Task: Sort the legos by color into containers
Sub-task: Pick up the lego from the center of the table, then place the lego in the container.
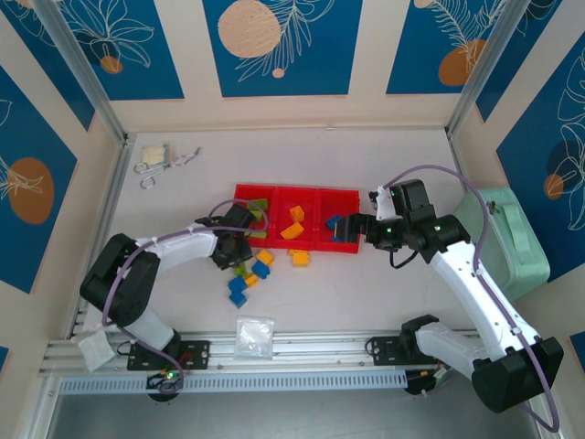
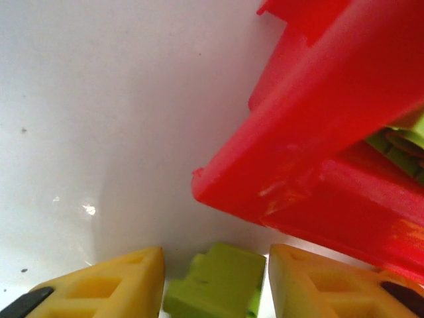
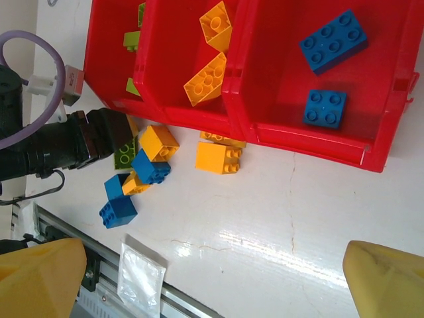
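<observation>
The red tray (image 1: 274, 190) lies mid-table with three containers. The left one holds green legos (image 3: 132, 40), the middle one orange legos (image 3: 207, 78), the right one two blue legos (image 3: 333, 40). Loose blue (image 1: 260, 268) and orange (image 1: 300, 259) legos lie in front of it. My left gripper (image 1: 233, 254) is down at the tray's front left corner. Its fingers (image 2: 119, 281) are closing on either side of a lime green lego (image 2: 218, 281) on the table. My right gripper (image 1: 352, 229) hovers wide open over the tray's right end, holding nothing.
A clear plastic bag (image 1: 255, 336) lies near the front rail. A mint-green case (image 1: 512, 242) stands against the right wall. Metal scissors and a white bundle (image 1: 155, 157) lie at the back left. Bare table stretches in front of the tray's right half (image 3: 285, 218).
</observation>
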Controlling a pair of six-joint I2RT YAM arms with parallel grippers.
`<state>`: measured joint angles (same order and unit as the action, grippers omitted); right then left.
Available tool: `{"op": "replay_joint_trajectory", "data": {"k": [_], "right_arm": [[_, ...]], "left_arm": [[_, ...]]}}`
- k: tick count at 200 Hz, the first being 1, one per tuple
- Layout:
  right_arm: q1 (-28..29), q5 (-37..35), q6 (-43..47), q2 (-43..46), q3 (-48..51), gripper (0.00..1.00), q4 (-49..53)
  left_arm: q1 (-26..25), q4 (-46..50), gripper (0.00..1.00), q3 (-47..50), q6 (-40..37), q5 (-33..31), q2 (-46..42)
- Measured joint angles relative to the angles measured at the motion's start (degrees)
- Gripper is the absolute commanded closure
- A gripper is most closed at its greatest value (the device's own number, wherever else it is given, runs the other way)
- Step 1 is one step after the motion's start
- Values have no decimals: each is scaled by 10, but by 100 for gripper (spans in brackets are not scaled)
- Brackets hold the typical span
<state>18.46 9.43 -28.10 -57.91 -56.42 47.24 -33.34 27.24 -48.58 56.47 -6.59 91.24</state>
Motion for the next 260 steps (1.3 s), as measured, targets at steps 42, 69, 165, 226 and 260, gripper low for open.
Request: {"op": "replay_joint_trajectory", "data": {"k": [42, 69, 165, 226, 260], "right_arm": [[7, -2, -20, 0, 0, 0, 0], [14, -5, -34, 0, 0, 0, 0], [28, -25, -65, -30, -1, 1, 2], [37, -41, -69, -26, -7, 1, 16], [37, -48, -69, -19, -7, 0, 24]], "left_arm": [[5, -14, 77, 21, -24, 10, -19], [5, -36, 88, 43, -38, 22, -47], [8, -7, 83, -15, -69, -16, -200], [45, -7, 84, -128, -97, -11, -56], [51, -11, 83, -150, -99, -6, -9]]}}
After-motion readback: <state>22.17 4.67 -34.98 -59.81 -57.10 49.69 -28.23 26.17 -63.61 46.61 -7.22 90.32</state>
